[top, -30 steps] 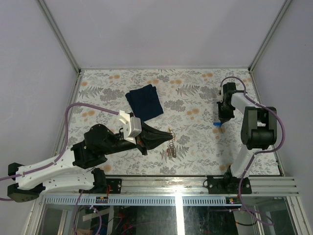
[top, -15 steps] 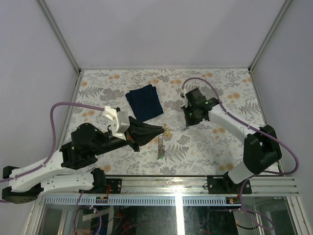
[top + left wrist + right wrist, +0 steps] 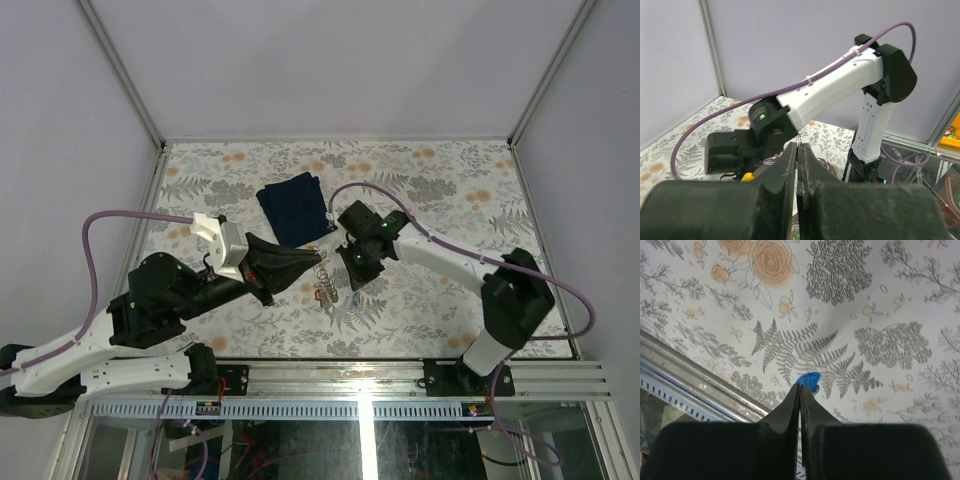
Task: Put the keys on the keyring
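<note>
The right fingers [image 3: 790, 412], pinched on a blue-tagged key [image 3: 808, 380], have swung in from the far right side of the worktop [image 3: 430, 190] to its middle. They now sit well below the tips of the left fingers [image 3: 298, 264]. Those have drawn back leftward, taking the keyring [image 3: 320, 272] and its dangling keys [image 3: 325, 290] along.

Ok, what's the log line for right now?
left gripper: shut on keyring | right gripper: shut on blue key | blue key: not yet on keyring
</note>
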Robot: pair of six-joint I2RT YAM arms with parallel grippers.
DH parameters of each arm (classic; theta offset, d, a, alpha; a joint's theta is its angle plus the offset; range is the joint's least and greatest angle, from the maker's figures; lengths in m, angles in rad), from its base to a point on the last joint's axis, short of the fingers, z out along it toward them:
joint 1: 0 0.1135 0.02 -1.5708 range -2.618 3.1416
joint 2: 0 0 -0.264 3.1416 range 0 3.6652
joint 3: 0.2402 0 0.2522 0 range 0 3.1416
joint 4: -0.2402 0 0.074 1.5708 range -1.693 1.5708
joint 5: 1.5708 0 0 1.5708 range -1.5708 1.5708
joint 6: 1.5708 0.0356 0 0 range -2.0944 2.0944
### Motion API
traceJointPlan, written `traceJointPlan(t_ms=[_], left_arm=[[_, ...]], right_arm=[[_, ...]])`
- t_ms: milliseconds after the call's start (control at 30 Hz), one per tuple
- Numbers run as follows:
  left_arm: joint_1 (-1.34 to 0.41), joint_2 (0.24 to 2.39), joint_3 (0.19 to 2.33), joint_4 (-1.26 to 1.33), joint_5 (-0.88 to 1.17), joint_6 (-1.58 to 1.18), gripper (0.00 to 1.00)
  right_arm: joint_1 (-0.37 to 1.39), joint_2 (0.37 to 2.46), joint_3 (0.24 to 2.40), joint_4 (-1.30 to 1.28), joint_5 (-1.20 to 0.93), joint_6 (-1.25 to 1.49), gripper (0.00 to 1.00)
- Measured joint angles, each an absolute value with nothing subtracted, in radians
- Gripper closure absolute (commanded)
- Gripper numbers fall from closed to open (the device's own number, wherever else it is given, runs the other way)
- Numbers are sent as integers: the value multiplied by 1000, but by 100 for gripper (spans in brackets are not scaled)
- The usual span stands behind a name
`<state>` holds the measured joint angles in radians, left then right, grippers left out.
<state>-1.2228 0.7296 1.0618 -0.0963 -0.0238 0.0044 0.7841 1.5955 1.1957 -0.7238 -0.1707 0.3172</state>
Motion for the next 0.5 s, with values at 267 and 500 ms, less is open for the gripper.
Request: traceJointPlan(t_ms=[267, 500], left_arm=[[-1223, 737, 1061, -114, -25, -3, 100], [-1223, 737, 1058, -120, -25, -12, 100]], right_arm=[[784, 1840, 1311, -691, -177, 289, 100], [784, 1953, 1442, -690, -158, 242, 99]])
